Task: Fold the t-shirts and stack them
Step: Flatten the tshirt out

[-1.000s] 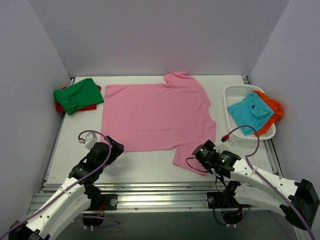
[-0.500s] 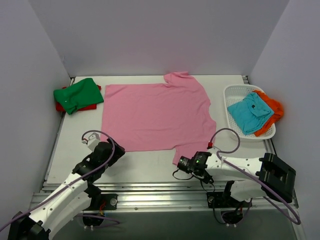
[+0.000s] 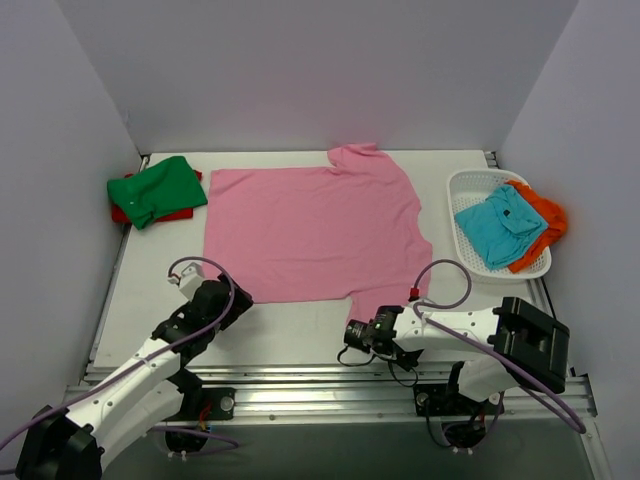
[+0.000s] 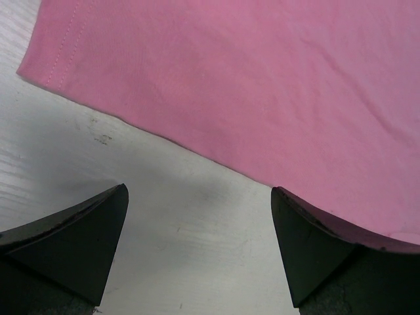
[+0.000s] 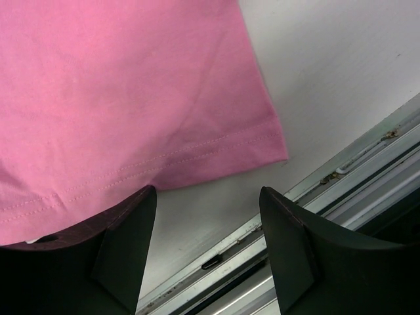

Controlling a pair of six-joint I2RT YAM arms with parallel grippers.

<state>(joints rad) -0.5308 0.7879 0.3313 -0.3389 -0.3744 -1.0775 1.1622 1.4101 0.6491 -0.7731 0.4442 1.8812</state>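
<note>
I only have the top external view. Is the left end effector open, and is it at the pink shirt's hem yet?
Observer: It is open. The left wrist view shows the left end effector spread wide over bare table. The hem of the pink t-shirt lies just ahead of it, and nothing is gripped.
Operator: And the right one?
Observer: The right end effector is open too. Its wrist view shows the stitched hem of the sleeve lying flat right at its tips, not yet pinched.
</note>
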